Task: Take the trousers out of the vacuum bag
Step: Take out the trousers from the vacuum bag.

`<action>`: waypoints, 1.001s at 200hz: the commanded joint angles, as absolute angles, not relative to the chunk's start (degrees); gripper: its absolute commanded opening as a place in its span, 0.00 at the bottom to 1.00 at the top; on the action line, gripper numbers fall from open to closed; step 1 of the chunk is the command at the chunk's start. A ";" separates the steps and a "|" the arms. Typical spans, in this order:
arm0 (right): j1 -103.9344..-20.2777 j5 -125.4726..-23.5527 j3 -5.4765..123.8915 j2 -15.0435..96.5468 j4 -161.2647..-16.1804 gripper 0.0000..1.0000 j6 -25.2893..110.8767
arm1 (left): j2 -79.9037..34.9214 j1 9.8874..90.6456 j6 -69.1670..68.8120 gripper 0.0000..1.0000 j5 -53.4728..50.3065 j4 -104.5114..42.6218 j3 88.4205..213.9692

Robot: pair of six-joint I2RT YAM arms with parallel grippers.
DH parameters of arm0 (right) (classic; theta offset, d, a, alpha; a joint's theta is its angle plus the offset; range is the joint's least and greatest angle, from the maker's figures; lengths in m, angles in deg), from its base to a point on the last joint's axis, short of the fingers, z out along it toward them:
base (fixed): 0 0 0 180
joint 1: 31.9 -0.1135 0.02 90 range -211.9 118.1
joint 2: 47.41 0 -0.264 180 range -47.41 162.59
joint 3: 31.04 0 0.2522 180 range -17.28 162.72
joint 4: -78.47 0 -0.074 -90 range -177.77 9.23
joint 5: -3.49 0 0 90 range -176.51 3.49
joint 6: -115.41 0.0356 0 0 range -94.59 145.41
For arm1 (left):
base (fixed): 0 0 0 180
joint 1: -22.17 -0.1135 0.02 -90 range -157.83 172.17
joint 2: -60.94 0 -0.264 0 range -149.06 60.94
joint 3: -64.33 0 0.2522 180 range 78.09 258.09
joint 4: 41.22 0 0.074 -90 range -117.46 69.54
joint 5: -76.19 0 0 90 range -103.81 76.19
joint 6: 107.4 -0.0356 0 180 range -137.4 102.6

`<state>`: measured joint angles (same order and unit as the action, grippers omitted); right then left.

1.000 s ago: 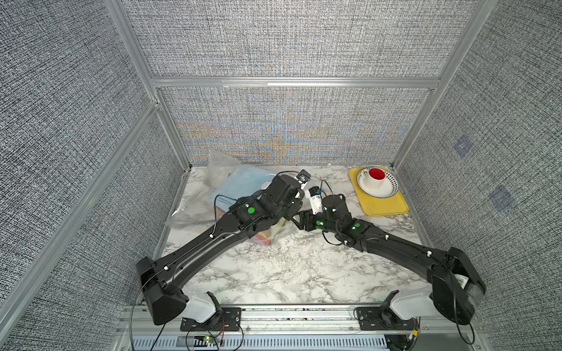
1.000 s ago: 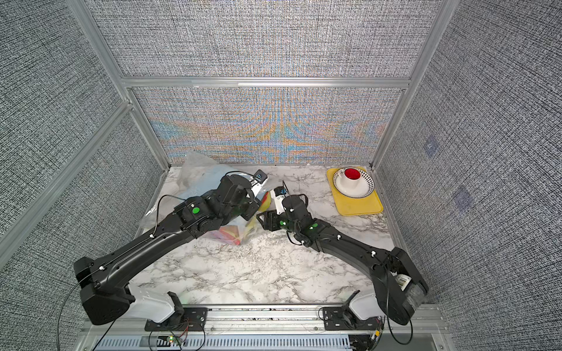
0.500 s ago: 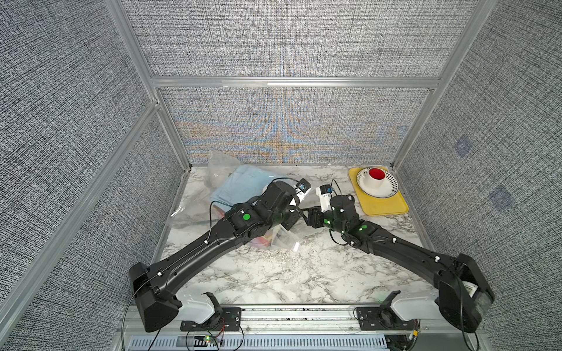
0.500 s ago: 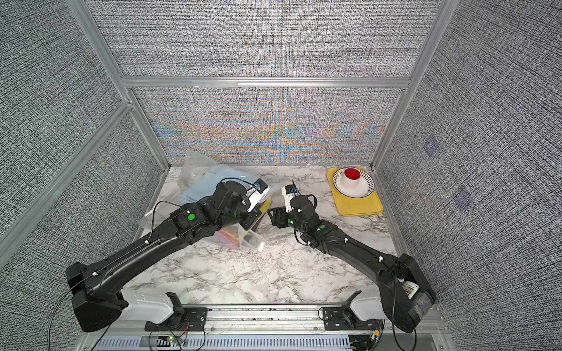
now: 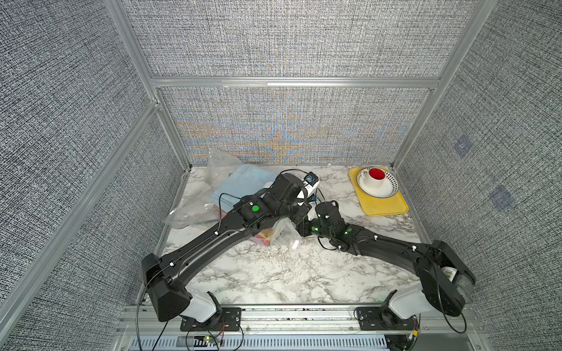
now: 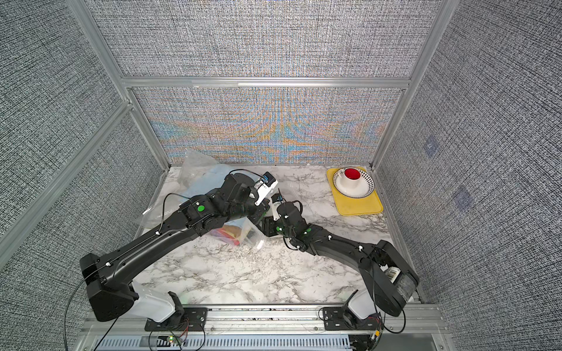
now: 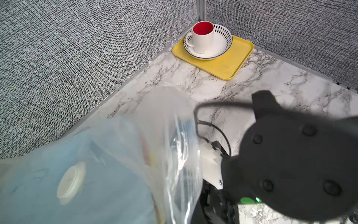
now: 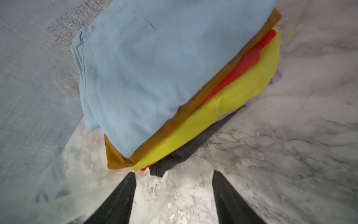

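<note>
The trousers (image 8: 155,67) are a folded stack, light blue on top, with brown, red, yellow, lilac and dark grey edges below. They lie inside the clear vacuum bag (image 5: 188,212) at the back left in both top views, where the light blue top (image 6: 206,179) shows. The bag's white valve (image 7: 71,180) sits over the blue cloth. My left gripper (image 5: 299,209) is shut on the bag's mouth edge, and film (image 7: 174,155) hides its jaws. My right gripper (image 8: 174,180) is open, just inside the mouth and a little short of the stack's corner.
A yellow tray (image 5: 386,206) at the back right holds a patterned bowl (image 5: 387,188) and a white cup (image 5: 375,177) with a red inside. Grey panel walls close three sides. Both arms meet over the middle of the marble table (image 5: 273,279).
The right gripper has come in low towards the bag's mouth. The left arm has shifted slightly back and right, still holding the bag's edge. The bag's mouth now stands more open.
</note>
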<state>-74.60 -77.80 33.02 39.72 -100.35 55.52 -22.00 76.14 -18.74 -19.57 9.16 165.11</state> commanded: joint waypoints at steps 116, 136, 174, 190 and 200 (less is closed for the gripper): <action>-70.89 -67.70 44.26 53.28 -107.00 0.69 61.75 | -11.89 76.40 -21.96 0.00 -11.02 0.23 154.52; -70.91 -67.23 44.50 53.05 -107.71 0.61 61.96 | -10.65 76.40 -22.14 0.00 -10.69 -0.68 152.45; -71.61 -66.37 45.74 53.83 -108.24 0.41 61.95 | -8.21 76.40 -23.06 0.00 -10.49 -2.12 149.93; -71.72 -66.39 46.06 54.53 -108.27 0.33 62.10 | -7.84 76.43 -23.34 0.00 -10.96 -2.08 149.42; -71.79 -66.31 46.00 54.71 -108.42 0.31 62.43 | -7.69 76.40 -23.37 0.00 -11.25 -2.07 149.28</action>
